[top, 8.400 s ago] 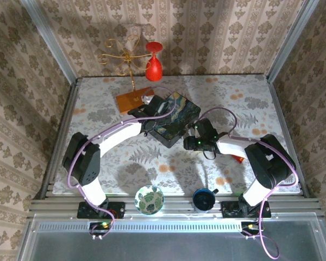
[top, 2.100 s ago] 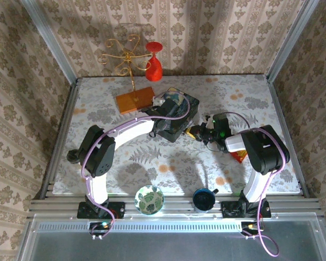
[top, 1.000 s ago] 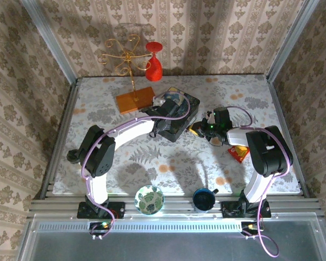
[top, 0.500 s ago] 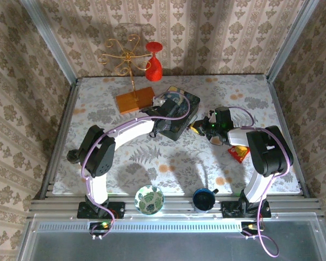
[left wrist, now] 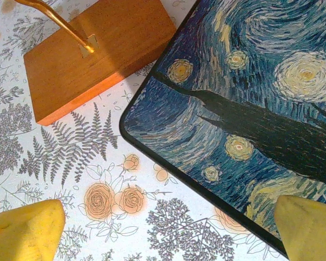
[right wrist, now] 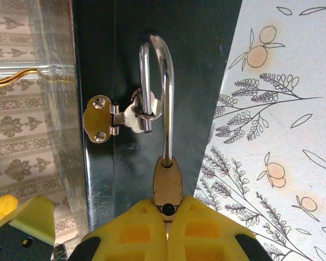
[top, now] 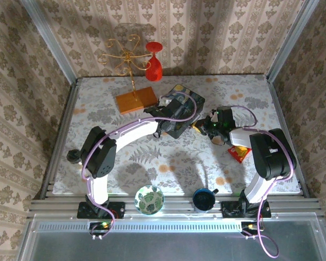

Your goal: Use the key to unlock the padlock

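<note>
Finding the padlock [right wrist: 168, 182] in the middle of the right wrist frame, hanging by its silvery shackle through the hasp [right wrist: 100, 119] on the dark side wall of the box [right wrist: 201, 65]. Noting the shackle's short leg ending at the hasp loop, apart from the brassy body, so probably sprung open.

Seeing the right gripper [right wrist: 167, 217] pressed fully closed at bottom centre, with the body's lower end seated right at the yellow tips. Not being able to tell whether a key is pinched there, that part being hidden between the pads.

Seeing the left gripper [left wrist: 168, 228] spread wide in the left wrist frame, one yellow fingertip in each lower corner, straddling the corner of the painted lid [left wrist: 250, 98] and gripping nothing.

Judging the lock as tiny, light, rigid metal, smooth and slippery. Expecting it to be pivoting freely on the hasp and swinging away under any sideways push. Favouring a pinch across the flat faces of the body, low down, rather than on the round shackle. Expecting little force to be needed.
</note>
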Robot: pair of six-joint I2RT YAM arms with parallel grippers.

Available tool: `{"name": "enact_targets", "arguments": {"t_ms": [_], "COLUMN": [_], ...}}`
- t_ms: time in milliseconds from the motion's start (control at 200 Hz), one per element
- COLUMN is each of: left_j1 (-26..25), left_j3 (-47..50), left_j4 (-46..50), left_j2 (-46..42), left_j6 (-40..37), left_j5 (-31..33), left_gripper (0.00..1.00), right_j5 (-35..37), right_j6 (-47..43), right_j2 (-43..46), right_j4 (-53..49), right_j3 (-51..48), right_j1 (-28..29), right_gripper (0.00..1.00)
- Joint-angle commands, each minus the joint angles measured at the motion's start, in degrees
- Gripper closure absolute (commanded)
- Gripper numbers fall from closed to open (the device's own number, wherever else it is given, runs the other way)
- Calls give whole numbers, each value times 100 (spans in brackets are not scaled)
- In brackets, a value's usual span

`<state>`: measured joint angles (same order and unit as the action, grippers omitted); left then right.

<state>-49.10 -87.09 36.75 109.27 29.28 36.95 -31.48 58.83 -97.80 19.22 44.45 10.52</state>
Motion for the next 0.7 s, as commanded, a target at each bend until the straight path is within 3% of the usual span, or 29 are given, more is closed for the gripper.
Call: {"name": "enact_targets", "arguments": {"t_ms": [0, 140, 270, 475, 695], "left_j1": [15, 15, -119, -414, -428], "left_j3": [-66, 40, 320, 648, 21], "left_j4": [237, 243, -555, -2001, -1632], "left_j2": [138, 45, -220, -533, -30], "left_j6": [-72, -112, -826, -1952, -2256], "left_j5": [140, 198, 175, -695, -1507], "left_gripper": [0, 0, 0, 0, 2], "right_j5": [4, -49, -53, 47, 100], "right_j6": [156, 222, 191, 127, 120], "right_j2": [-109, -110, 33, 352, 615], "right_j4": [224, 256, 190, 104, 64], "right_j3": [320, 330, 161, -265, -519], "right_j1": [-44, -46, -32, 19, 77], "right_gripper": [100, 100, 100, 100, 100]}}
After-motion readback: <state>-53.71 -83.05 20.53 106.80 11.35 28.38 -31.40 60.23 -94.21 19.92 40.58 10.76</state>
